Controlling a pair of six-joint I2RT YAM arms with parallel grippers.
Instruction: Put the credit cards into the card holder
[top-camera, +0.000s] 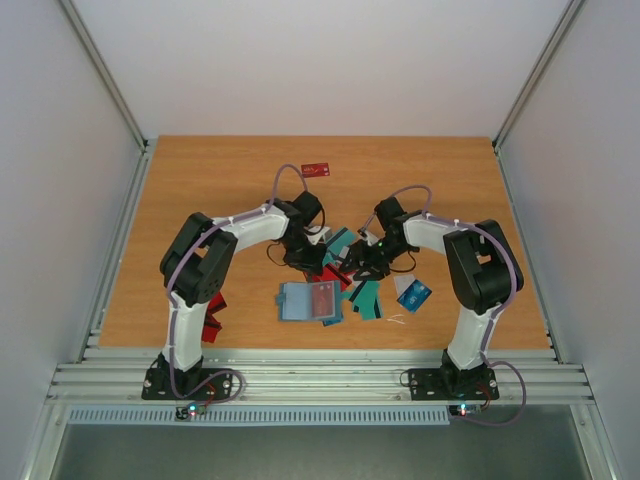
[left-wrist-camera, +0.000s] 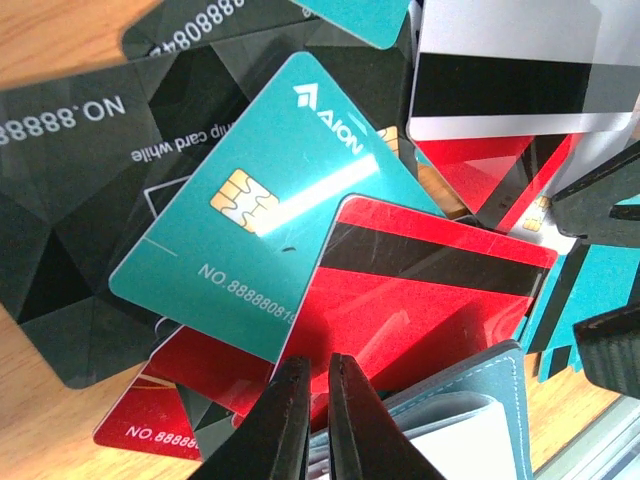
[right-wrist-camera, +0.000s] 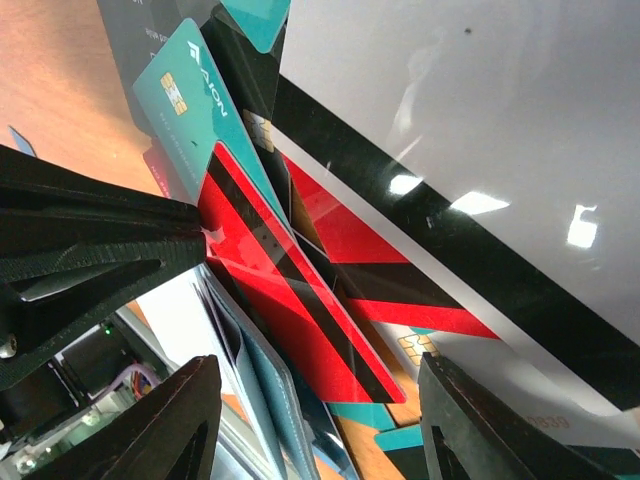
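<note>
The card holder (top-camera: 298, 301) lies open in front of the arms, with a red card on its right half. Its teal edge (left-wrist-camera: 480, 385) and pockets (right-wrist-camera: 262, 395) show in both wrist views. A heap of credit cards (top-camera: 345, 258) in red, teal, black and white lies just behind it. My left gripper (left-wrist-camera: 318, 362) is shut on the lower edge of a red card with a black stripe (left-wrist-camera: 430, 290), tilted over the holder. My right gripper (right-wrist-camera: 320, 405) is open, its fingers either side of that card's (right-wrist-camera: 290, 300) far end. In the top view the left gripper (top-camera: 303, 258) and right gripper (top-camera: 352, 268) meet over the heap.
A lone red card (top-camera: 316, 169) lies far back on the table. A blue card (top-camera: 418, 293) and a white one lie right of the heap. More red cards (top-camera: 212, 318) sit beside the left arm's base. Metal rails border the table.
</note>
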